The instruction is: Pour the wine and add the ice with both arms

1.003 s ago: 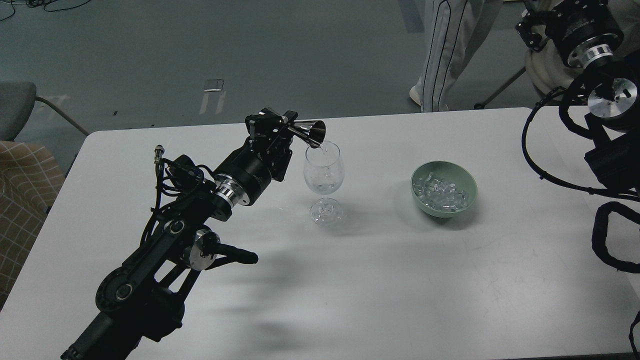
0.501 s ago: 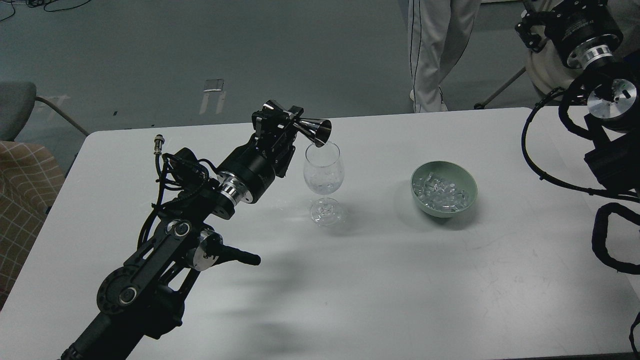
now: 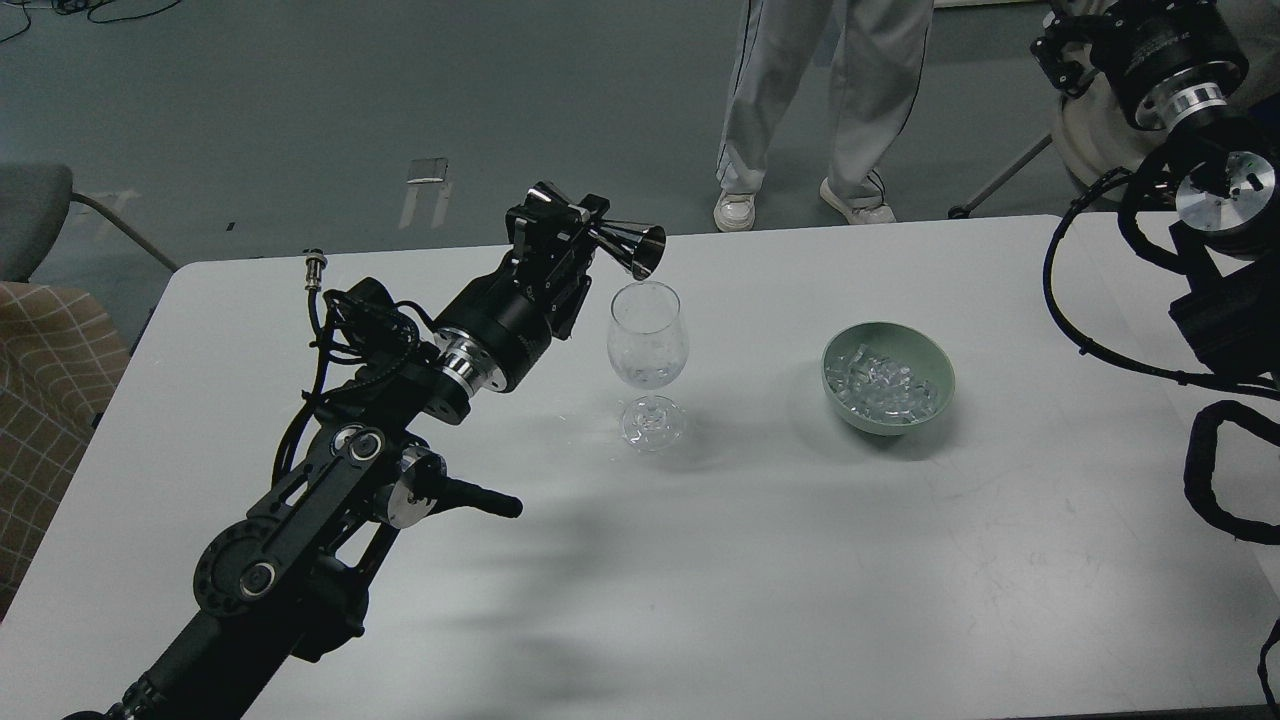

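Note:
My left gripper is shut on the waist of a shiny double-cone metal jigger. The jigger lies on its side, with its mouth just above the left rim of the clear stemmed glass. The glass stands upright on the white table. A little clear wine lies in its bowl, hardly visible. The ice is a heap of clear chunks in a pale green bowl, to the right of the glass. My right arm is at the top right; its gripper is dark and partly cut off.
A person's legs stand on the floor just beyond the table's far edge. A checked chair is at the left. My right arm's cables hang over the table's right side.
The left gripper has lifted the jigger slightly up and to the right, off the glass rim, and the thin stream seen earlier has stopped. The person behind has walked to the left.

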